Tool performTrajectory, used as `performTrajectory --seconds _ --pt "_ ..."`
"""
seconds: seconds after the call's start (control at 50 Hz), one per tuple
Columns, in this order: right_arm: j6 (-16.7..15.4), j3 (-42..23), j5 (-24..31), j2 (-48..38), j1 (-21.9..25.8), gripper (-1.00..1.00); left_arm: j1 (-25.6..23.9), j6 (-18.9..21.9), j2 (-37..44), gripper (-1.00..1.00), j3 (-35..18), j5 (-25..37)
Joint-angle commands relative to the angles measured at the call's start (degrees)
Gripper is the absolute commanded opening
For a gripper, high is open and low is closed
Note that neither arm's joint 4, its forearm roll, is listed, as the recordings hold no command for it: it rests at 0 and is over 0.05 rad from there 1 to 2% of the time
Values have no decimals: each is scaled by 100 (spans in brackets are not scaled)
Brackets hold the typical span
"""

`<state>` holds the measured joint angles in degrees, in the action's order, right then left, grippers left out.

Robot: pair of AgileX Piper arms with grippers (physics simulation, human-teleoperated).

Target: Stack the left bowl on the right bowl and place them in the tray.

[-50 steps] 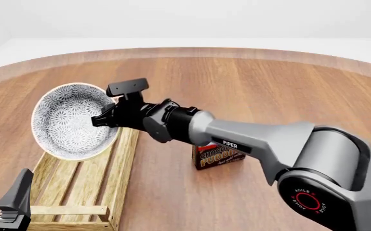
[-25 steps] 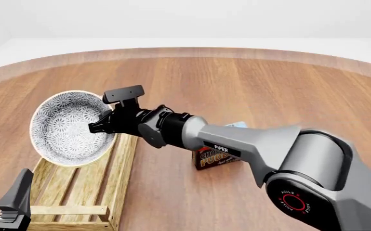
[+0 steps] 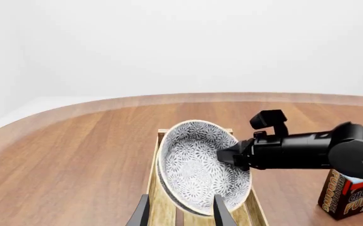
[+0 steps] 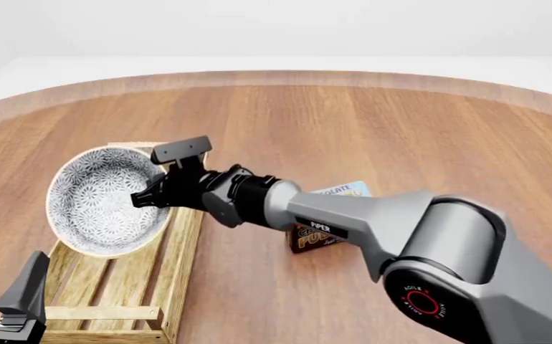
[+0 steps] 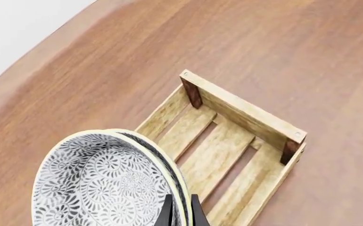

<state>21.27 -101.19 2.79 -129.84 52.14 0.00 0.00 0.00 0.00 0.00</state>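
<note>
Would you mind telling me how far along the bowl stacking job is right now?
Stacking looks done: two nested bowls show at the rim. In hand: the right gripper holds them tilted above the tray. Left: set them down inside and release. The left gripper waits open.

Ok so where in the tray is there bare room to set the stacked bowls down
The tray has bare slats at its near end, by the left gripper, and its far end. The right gripper holds the bowls tilted over the middle.

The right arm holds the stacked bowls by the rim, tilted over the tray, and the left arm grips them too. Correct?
Not quite. The left gripper is open and holds nothing, as the left wrist view shows. Only the right gripper pinches the stacked bowls over the tray.
</note>
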Motion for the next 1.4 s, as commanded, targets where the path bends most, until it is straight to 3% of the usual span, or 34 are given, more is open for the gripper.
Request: performTrajectory --seconds 0.02,1.26,1.28,1.4 --pt "38 -106 -6 -55 29 -100 0 0 0 100 0 0" --pt "97 -249 69 -663 123 -100 0 0 0 100 0 0" --pt "76 -256 84 -653 112 100 0 0 0 100 0 0" --pt "-8 -255 98 -632 152 100 0 0 0 100 0 0"
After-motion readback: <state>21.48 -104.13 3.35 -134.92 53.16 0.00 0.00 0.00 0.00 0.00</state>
